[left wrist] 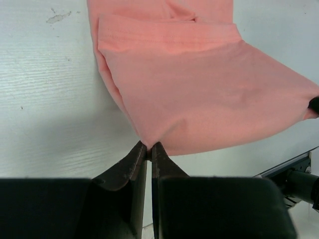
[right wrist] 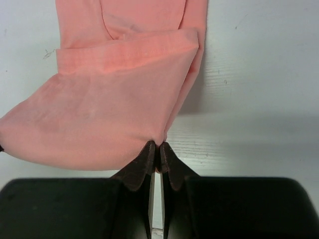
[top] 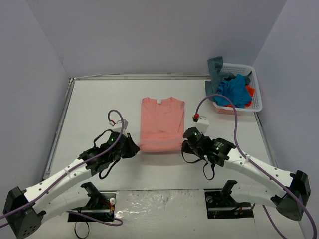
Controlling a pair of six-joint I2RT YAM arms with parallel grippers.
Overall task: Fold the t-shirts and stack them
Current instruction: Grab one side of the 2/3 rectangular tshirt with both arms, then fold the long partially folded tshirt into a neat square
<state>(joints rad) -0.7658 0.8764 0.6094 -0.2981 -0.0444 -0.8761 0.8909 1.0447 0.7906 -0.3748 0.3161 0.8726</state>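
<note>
Both reach low, inward: left end effector, right end effector pinching salmon-pink t-shirt corners.

salmon-pink t-shirt, blue t-shirt, grey t-shirt, orange-red t-shirt; white lattice basket

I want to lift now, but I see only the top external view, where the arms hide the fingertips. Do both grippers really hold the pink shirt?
Observer: Yes for the left gripper: its wrist view shows the jaws shut on a near corner of the salmon-pink t-shirt.
Operator: And the right?
Observer: The right gripper pinches the other near corner likewise.
Operator: Is the cloth flat there?
Observer: No, it looks raised off the table at both grips.
</note>
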